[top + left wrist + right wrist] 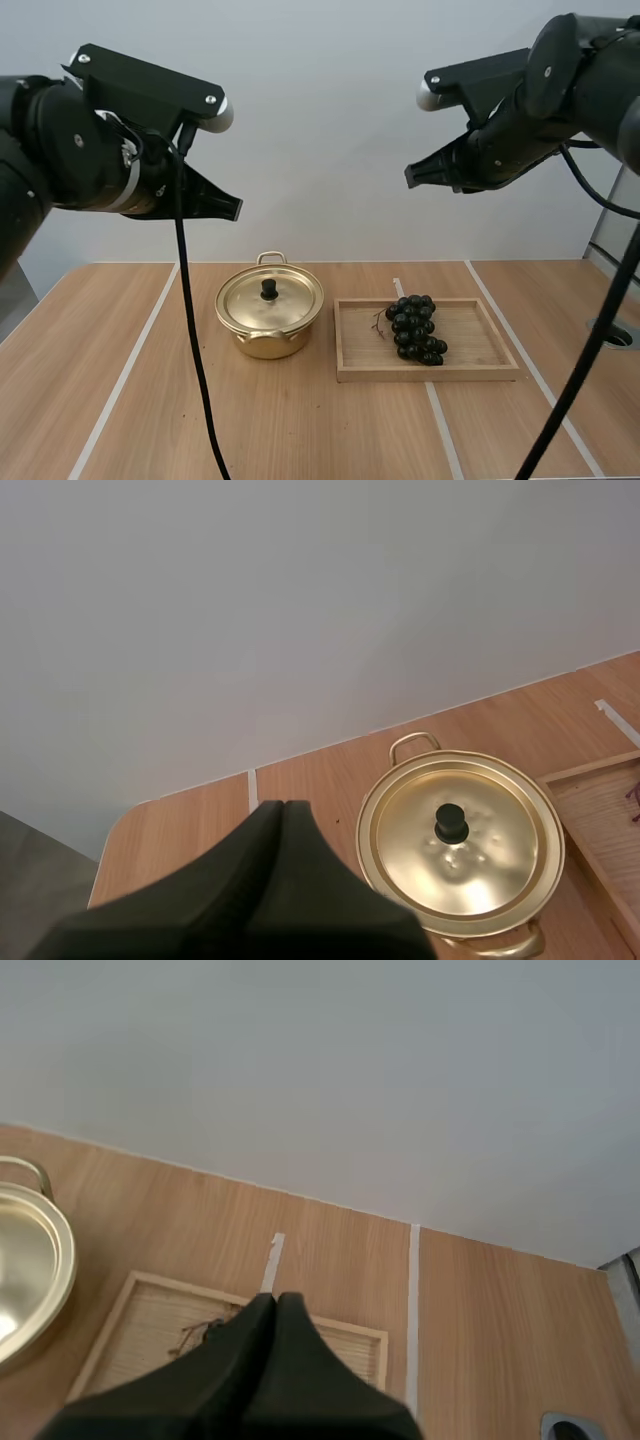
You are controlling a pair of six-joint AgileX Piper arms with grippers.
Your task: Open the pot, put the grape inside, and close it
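A gold pot (269,318) stands at the table's middle with its lid (270,297) on, a black knob (269,289) at the lid's centre. To its right a bunch of dark grapes (415,327) lies in a wooden tray (480,340). My left gripper (234,208) hangs high above the table, left of the pot, shut with nothing in it. My right gripper (411,177) hangs high above the tray, also shut and empty. The lidded pot (460,840) lies beyond my left gripper (282,810). My right gripper (275,1302) is over the tray (150,1335), with the pot's rim (45,1260) beside it.
White tape lines (130,365) run across the wooden table (330,430). A round dark fitting (615,333) sits at the table's right edge. Bare wood lies in front of the pot and the tray.
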